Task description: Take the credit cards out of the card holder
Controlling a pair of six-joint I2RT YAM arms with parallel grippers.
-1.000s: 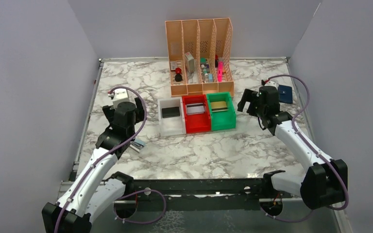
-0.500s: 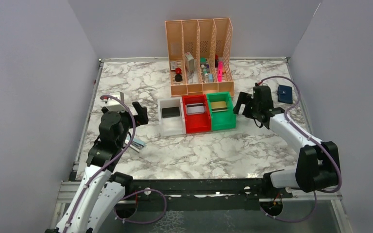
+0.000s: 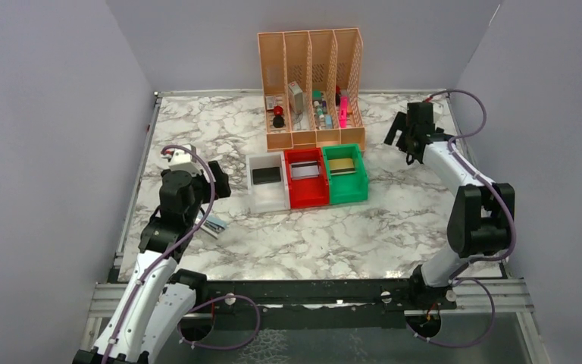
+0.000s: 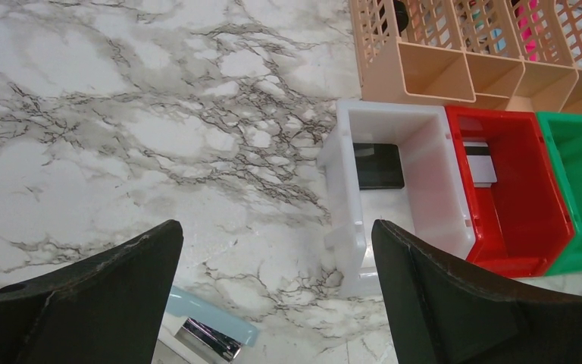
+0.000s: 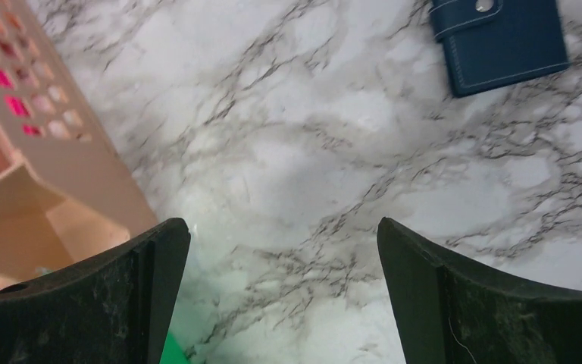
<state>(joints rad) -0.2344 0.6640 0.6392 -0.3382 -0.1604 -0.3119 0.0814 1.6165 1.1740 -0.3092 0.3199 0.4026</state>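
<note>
Right gripper (image 5: 276,224): jaws spread wide, nothing between them, poised over the bare marble table (image 5: 311,136). The card holder (image 5: 500,42) lies closed and flat on the table at 1 o'clock from this gripper, well apart from it, snap tab uppermost. The orange rack (image 5: 53,189) stands at 9 o'clock.

Left gripper (image 4: 276,227): jaws likewise wide apart, holding nothing. The white bin (image 4: 341,197) sits at 2 o'clock from it, with a black card (image 4: 379,165) flat on its floor. The red bin (image 4: 530,220), directly beside it at 3 o'clock, contains a silver-grey card (image 4: 479,161). In the top view the green bin (image 3: 348,189) ends the row and holds a gold card (image 3: 341,164). A pale blue item (image 4: 212,326) lies at 7 o'clock, near the left finger.
</note>
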